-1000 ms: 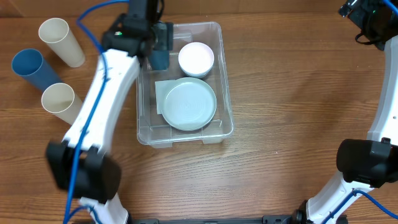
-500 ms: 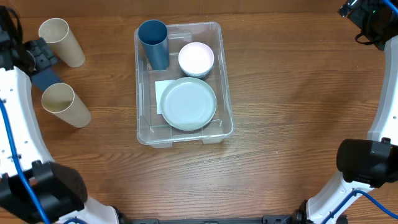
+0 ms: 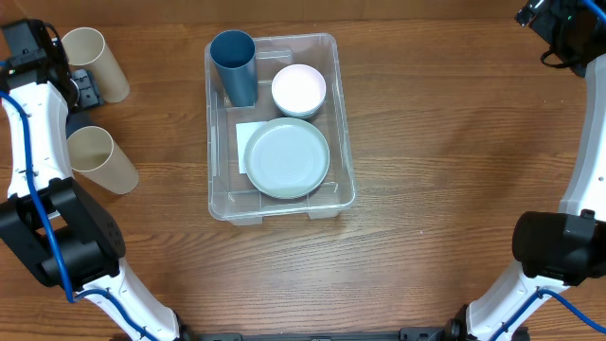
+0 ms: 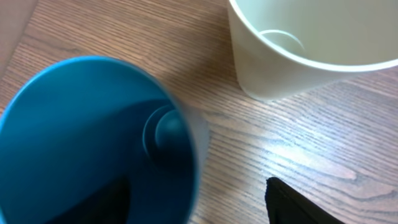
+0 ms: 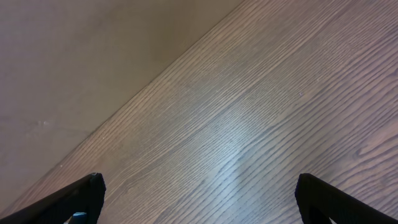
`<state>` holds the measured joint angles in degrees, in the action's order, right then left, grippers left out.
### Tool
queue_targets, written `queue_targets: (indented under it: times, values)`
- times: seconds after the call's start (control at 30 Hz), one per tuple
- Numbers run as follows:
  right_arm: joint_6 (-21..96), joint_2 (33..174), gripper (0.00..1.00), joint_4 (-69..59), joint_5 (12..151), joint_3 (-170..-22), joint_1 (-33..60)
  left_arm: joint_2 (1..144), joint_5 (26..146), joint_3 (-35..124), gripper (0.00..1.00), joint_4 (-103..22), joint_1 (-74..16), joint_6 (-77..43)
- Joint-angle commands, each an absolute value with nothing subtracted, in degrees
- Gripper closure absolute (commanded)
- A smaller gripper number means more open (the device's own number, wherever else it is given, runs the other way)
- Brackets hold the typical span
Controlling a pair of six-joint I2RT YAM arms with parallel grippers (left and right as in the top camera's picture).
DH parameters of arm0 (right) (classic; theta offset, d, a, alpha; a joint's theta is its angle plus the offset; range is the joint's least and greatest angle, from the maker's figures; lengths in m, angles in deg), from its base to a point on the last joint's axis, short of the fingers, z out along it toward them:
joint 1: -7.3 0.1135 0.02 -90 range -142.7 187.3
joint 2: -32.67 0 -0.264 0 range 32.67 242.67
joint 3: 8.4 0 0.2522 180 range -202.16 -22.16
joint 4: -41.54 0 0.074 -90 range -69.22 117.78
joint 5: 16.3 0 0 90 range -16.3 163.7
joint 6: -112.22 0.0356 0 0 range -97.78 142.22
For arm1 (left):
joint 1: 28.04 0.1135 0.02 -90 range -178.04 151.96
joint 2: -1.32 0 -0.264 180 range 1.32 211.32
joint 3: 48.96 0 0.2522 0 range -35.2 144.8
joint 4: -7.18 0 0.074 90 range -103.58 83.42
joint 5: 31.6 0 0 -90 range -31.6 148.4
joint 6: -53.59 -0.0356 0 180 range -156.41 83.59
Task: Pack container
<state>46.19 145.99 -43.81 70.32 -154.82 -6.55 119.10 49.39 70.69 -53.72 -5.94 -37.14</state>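
The clear container (image 3: 343,114) stands mid-table. It holds an upright blue cup (image 3: 234,64), a pale pink bowl (image 3: 298,89) and a grey-green plate (image 3: 287,158) lying over the white label (image 3: 244,133). My left gripper (image 3: 80,90) is at the far left between two cream cups. In the left wrist view it (image 4: 196,199) is open and straddles the rim of a second blue cup (image 4: 81,124), one finger inside and one outside. That cup is hidden under the arm in the overhead view. My right gripper (image 3: 559,28) is open and empty at the far right corner (image 5: 199,186).
One cream cup (image 3: 93,62) lies just behind the left gripper and also shows in the left wrist view (image 4: 298,37). Another cream cup (image 3: 98,159) lies in front of it. The table's back edge runs close to the right gripper.
My left arm left the first blue cup standing in the container, swung to the far left, and now has its fingers over the second blue cup's rim. The right arm has not moved.
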Motion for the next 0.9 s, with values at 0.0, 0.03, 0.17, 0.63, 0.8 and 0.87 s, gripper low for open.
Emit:
queue_targets:
  times: [0.0, 0.03, 0.17, 0.63, 0.8, 0.87]
  values:
    - [46.5, 146.1, 0.00, -43.5, 69.9, -155.2, -6.5, 119.2, 51.0, 70.6, 0.76, -53.4, -6.4, -37.5]
    - [46.5, 146.1, 0.00, -43.5, 69.9, -155.2, -6.5, 119.2, 51.0, 70.6, 0.91, -53.4, -6.4, -37.2]
    - [46.5, 146.1, 0.00, -43.5, 69.9, -155.2, -6.5, 118.1, 51.0, 71.7, 0.96, -55.9, -6.5, -32.2]
    - [46.5, 146.1, 0.00, -43.5, 69.9, -155.2, -6.5, 92.2, 71.3, 87.8, 0.96, -65.8, -16.1, -33.1]
    - [46.5, 146.1, 0.00, -43.5, 69.9, -155.2, -6.5, 99.3, 70.6, 87.8, 0.96, -62.0, -32.9, -39.9]
    - [46.5, 146.1, 0.00, -43.5, 69.9, -155.2, -6.5, 102.4, 66.7, 87.8, 0.96, -61.6, -36.4, -40.5]
